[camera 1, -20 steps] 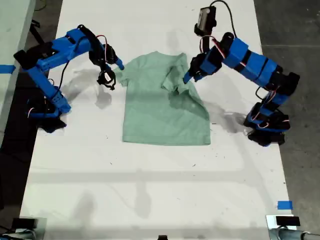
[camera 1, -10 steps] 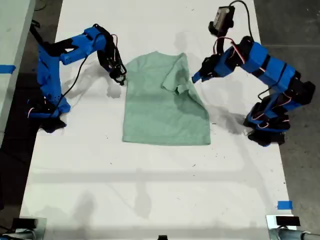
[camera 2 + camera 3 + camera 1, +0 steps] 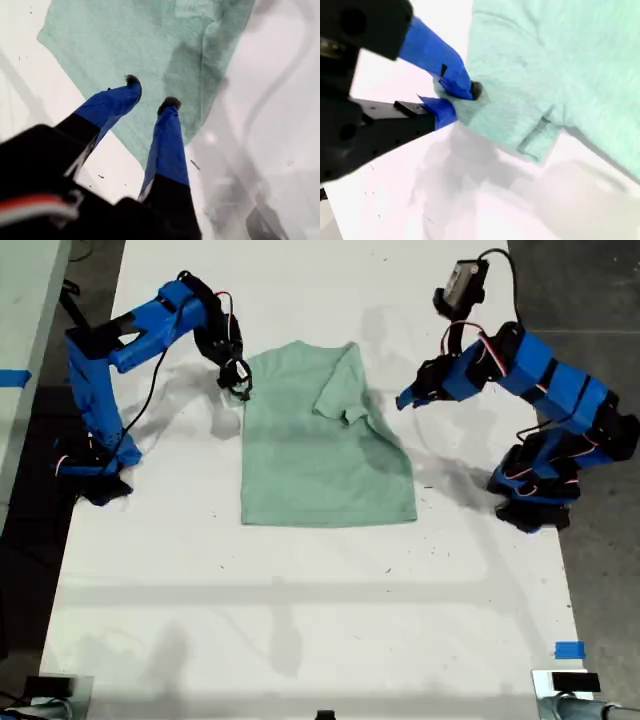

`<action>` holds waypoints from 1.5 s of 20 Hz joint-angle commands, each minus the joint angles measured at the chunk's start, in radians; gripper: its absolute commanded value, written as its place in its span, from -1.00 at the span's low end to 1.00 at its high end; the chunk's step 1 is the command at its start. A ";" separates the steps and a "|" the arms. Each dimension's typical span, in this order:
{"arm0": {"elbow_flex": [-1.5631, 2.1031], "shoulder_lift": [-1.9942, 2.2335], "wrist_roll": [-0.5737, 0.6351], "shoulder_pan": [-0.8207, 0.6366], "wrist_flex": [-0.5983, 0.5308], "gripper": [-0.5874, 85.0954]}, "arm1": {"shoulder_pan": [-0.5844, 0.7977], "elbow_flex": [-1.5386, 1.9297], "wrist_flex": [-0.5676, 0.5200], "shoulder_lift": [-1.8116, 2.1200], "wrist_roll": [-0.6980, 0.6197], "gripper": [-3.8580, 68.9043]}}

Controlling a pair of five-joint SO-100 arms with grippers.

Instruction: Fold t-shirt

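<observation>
Gripping cloth, my second gripper pinched the t-shirt's sleeve edge.
Clear of the shirt, my first gripper hung apart-jawed and empty; the garment lay on the white table.

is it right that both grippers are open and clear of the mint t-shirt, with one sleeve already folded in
Not quite. My second gripper is shut on the t-shirt, pinching its edge, as the second wrist view shows. Only my first gripper is open and holds nothing, hanging above the cloth in the first wrist view. One sleeve is folded in over the body, as the exterior view shows.
</observation>
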 commanded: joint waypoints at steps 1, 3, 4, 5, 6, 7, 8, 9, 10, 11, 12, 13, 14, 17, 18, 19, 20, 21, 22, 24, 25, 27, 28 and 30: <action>-0.089 0.153 -0.011 0.023 0.014 -0.99 | 0.014 0.005 -0.035 0.060 0.009 -0.57; -0.118 0.179 -0.018 0.077 -0.003 -0.99 | 0.015 0.021 -0.037 0.075 0.014 -0.57; -0.137 0.172 -0.031 0.121 -0.023 -0.99 | 0.015 0.031 -0.038 0.083 0.020 -0.58; -0.144 0.158 -0.054 0.161 -0.057 -0.99 | 0.015 0.041 -0.040 0.094 0.026 -0.58; -0.166 0.130 -0.080 0.195 -0.086 -0.99 | 0.014 0.052 -0.040 0.104 0.031 -0.58; -0.196 0.092 -0.103 0.227 -0.117 -0.99 | 0.009 0.061 -0.040 0.117 0.038 -0.59; -0.222 0.055 -0.114 0.253 -0.156 -0.99 | 0.003 0.072 -0.037 0.132 0.046 -0.59; -0.241 0.014 -0.118 0.273 -0.196 -0.99 | -0.003 0.086 -0.029 0.150 0.055 -0.59; -0.253 -0.026 -0.135 0.282 -0.225 -0.99 | -0.012 0.104 -0.025 0.175 0.069 -0.59; -0.258 -0.061 -0.152 0.285 -0.250 -0.99 | -0.025 0.130 -0.023 0.209 0.083 -0.59; -0.261 -0.091 -0.166 0.287 -0.270 -0.99 | -0.037 0.160 -0.021 0.242 0.100 -0.58; -0.264 -0.117 -0.167 0.290 -0.302 -0.99 | -0.049 0.190 -0.021 0.281 0.118 -0.58; -0.282 -0.150 -0.167 0.298 -0.327 -0.99 | -0.061 0.221 -0.021 0.319 0.135 -0.57; -0.339 -0.258 -0.181 0.321 -0.416 -0.99 | -0.098 0.281 -0.021 0.396 0.160 -0.57; -0.359 -0.287 -0.195 0.331 -0.446 -0.99 | -0.112 0.291 -0.021 0.402 0.166 -0.57; -0.380 -0.310 -0.206 0.344 -0.477 -0.99 | -0.124 0.301 -0.026 0.403 0.169 -0.57; -0.399 -0.322 -0.213 0.356 -0.505 -0.99 | -0.130 0.307 -0.031 0.403 0.173 -0.57; -0.411 -0.328 -0.213 0.367 -0.526 -0.99 | -0.135 0.310 -0.032 0.403 0.175 -0.57; -0.417 -0.330 -0.207 0.368 -0.535 -0.99 | -0.138 0.311 -0.034 0.403 0.176 -0.57; -0.414 -0.308 -0.152 0.371 -0.526 -0.66 | -0.141 0.314 -0.040 0.403 0.176 -0.57; -0.405 -0.275 -0.127 0.376 -0.503 -0.62 | -0.146 0.322 -0.046 0.403 0.175 -0.57; -0.405 -0.179 -0.092 0.391 -0.440 -0.59 | -0.152 0.341 -0.051 0.403 0.173 -0.56; -0.402 -0.118 -0.075 0.400 -0.400 -0.58 | -0.156 0.345 -0.051 0.403 0.170 -0.56; -0.397 0.011 -0.052 0.416 -0.304 -0.58 | -0.161 0.357 -0.051 0.403 0.169 -0.57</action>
